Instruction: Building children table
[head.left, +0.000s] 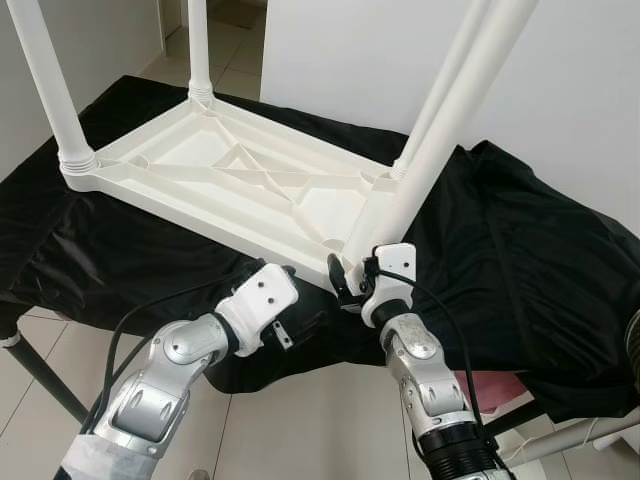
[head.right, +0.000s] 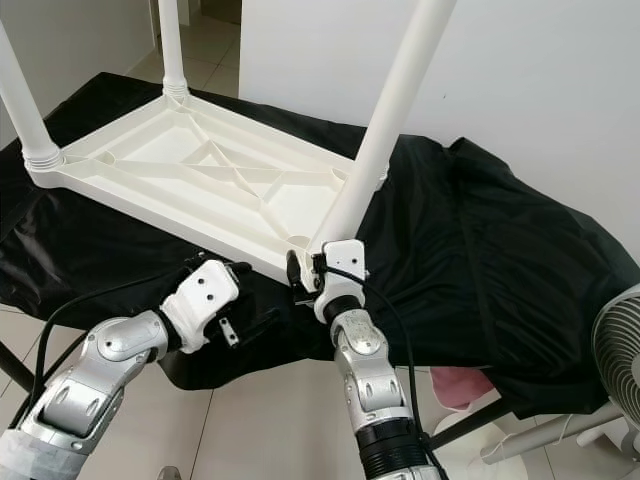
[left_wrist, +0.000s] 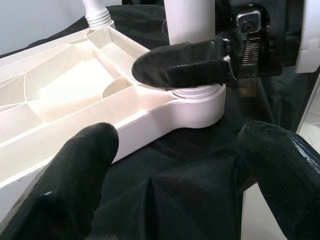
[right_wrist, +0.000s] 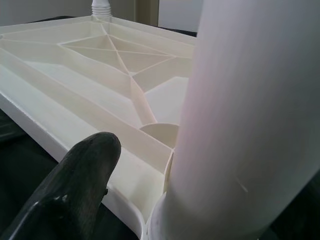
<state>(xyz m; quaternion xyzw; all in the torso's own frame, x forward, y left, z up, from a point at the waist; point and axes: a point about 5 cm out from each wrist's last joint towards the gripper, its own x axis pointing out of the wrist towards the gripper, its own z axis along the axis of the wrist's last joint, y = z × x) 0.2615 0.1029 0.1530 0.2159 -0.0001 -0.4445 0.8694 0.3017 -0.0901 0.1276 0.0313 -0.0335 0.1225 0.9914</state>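
Left eye view: white plastic children's table (head.left: 230, 170) lies upside down on a black cloth (head.left: 520, 250) that covers the surface beneath, ribbed underside facing up, legs pointing upward. Far-left leg (head.left: 45, 80) and rear leg (head.left: 198, 50) stand in their corner sockets; a further leg (head.left: 445, 85) rises at the far right corner. The near leg (head.left: 440, 130) leans from the near-right corner socket (left_wrist: 197, 100) up toward the top edge of the view. Right gripper (head.left: 350, 285) is at the base of the near leg, fingers open around it just above the socket; in the left wrist view one black finger (left_wrist: 180, 65) is in front of the leg's lower end, and in the right wrist view the leg (right_wrist: 250, 115) sits clear of the finger (right_wrist: 75, 185). Left gripper (left_wrist: 175, 165) is spread open, holding nothing, hovering over the cloth just beside the table's near edge, pointed toward the same corner. The underside's molded compartments (right_wrist: 100, 75) hold nothing loose. A white fan (head.right: 615, 350) sits low at the right, and a tiled floor (head.left: 300, 420) lies below.
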